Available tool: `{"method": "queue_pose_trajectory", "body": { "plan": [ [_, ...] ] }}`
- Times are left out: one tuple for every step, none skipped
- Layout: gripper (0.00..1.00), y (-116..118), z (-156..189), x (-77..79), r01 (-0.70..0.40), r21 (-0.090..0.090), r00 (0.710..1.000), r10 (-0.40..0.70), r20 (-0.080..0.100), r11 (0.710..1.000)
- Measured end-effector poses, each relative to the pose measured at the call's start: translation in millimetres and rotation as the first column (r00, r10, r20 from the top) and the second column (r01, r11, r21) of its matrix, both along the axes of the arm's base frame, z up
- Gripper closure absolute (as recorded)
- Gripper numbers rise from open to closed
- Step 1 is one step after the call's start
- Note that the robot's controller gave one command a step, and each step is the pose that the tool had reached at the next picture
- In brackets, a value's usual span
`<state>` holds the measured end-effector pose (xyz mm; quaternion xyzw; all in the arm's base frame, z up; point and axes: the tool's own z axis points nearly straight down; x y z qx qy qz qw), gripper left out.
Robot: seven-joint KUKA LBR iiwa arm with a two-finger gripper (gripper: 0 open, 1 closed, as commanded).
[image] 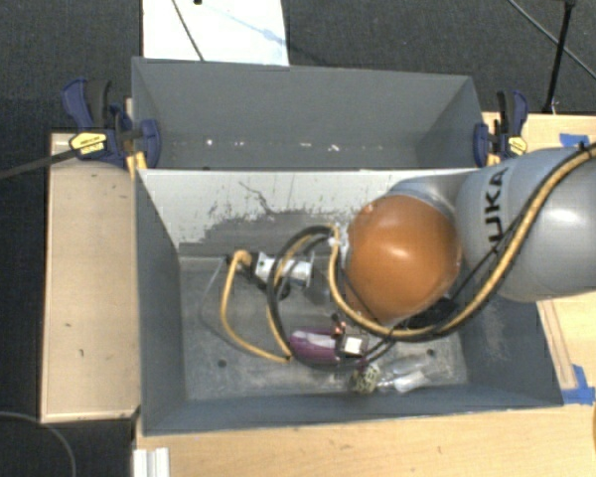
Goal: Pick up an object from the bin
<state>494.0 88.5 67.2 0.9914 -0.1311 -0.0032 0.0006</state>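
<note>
The orange cover hangs beside a purple thing at lower centre; the claw's state cannot be told.

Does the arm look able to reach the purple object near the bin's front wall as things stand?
Probably yes. The purple object lies uncovered on the bin floor, close beside the orange wrist cover of the arm. Only a yellow cable curves near its left end, and it may snag.
</note>
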Motion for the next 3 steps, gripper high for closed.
{"method": "queue_pose_trajectory", "body": {
  "plan": [
    [1.00,38,2,9.5,0.249,0.004,0.968,-0.249,0.004,0.968],
    [1.00,29,101,10.6,0.232,0.003,0.973,-0.232,0.011,0.973],
    [1.00,21,148,-1.0,0.340,0.002,0.940,-0.340,0.007,0.940]
  ]
}}
